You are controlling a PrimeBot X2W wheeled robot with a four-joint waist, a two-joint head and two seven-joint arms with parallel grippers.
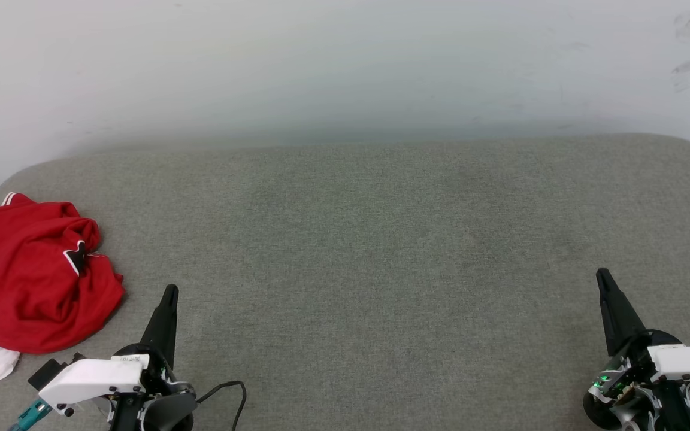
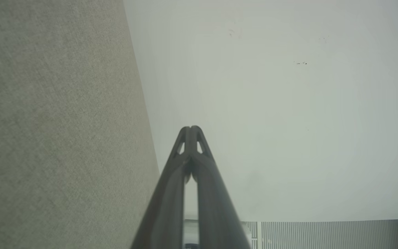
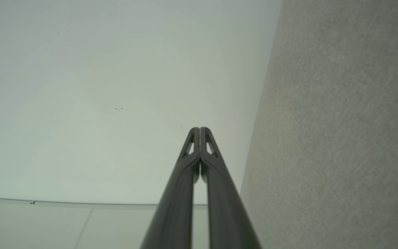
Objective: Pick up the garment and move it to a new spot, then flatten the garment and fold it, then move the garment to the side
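You'll find the shirt (image 1: 27, 275) crumpled in a heap at the left edge of the grey fabric-covered desk (image 1: 351, 239), red side up, with a white sleeve spilling toward the near edge. Your left tool (image 1: 169, 292) is near it on its right, not touching, fingers pressed together. Your right tool (image 1: 602, 275) is well apart at the desk's right side, fingers likewise together, holding nothing.
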